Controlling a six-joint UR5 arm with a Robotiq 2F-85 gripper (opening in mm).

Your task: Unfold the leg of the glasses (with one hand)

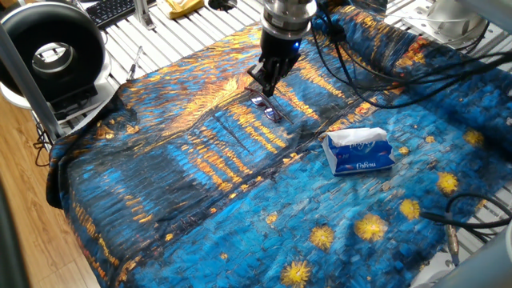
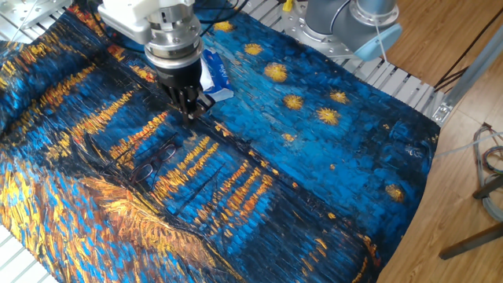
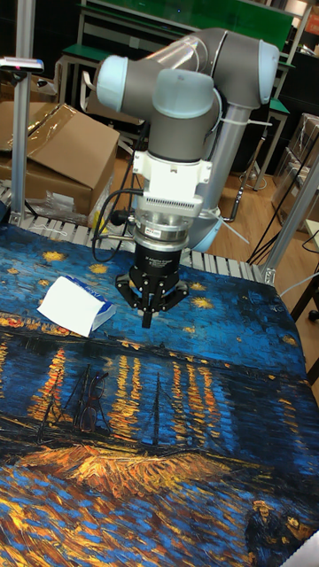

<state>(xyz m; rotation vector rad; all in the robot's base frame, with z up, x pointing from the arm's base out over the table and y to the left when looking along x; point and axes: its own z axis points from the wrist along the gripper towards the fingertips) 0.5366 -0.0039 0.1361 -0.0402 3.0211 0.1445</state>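
Observation:
The glasses (image 1: 266,108) lie on the blue and orange painted cloth, thin dark frame, legs hard to make out. They also show as the glasses (image 2: 157,161) and the glasses (image 3: 91,399). The hand, a black gripper (image 1: 268,86) with a blue light, points down at the cloth just behind them. In the other fixed view the gripper (image 2: 192,110) stands between the glasses and the tissue pack. The gripper (image 3: 147,321) has its fingers pressed together into one tip, with nothing between them. It is apart from the glasses.
A blue-white tissue pack (image 1: 360,152) lies right of the glasses, close to the gripper as the tissue pack (image 2: 214,75). Black cables (image 1: 376,72) cross the cloth's far side. A black ring-shaped device (image 1: 52,56) stands at the left. A second arm's base (image 2: 354,23) sits at the table edge.

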